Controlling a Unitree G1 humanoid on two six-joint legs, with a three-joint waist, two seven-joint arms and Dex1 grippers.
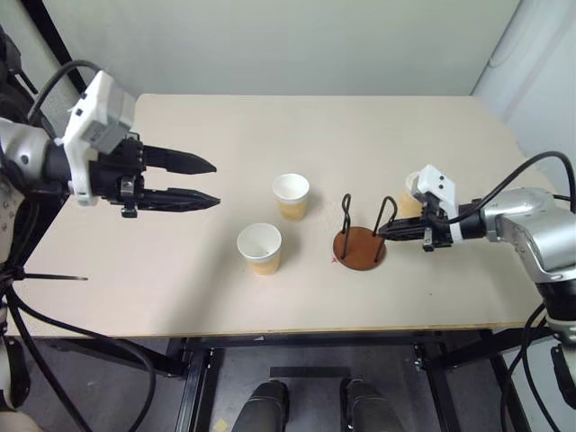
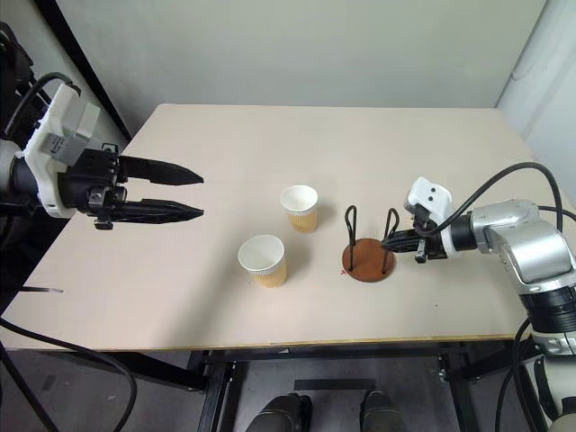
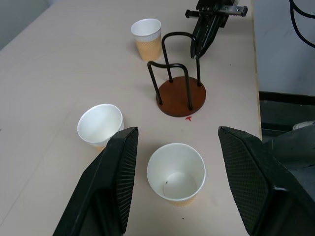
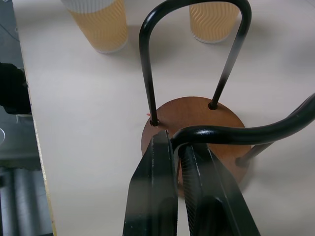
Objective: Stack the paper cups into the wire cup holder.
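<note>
The wire cup holder (image 1: 359,248), a reddish-brown disc with two black wire loops, stands right of the table's middle. My right gripper (image 1: 382,232) reaches it from the right and is shut on the nearer loop, as the right wrist view shows, fingers (image 4: 157,167) pinched on the wire. Two paper cups stand upright left of the holder, one farther (image 1: 291,195) and one nearer (image 1: 259,248). A third paper cup (image 1: 409,205) stands behind my right wrist, partly hidden. My left gripper (image 1: 217,184) hovers open above the table's left side, holding nothing.
The pale table (image 1: 180,297) has its front edge close below the cups. A wall runs behind the far edge. Black cables hang off both arms at the table's sides.
</note>
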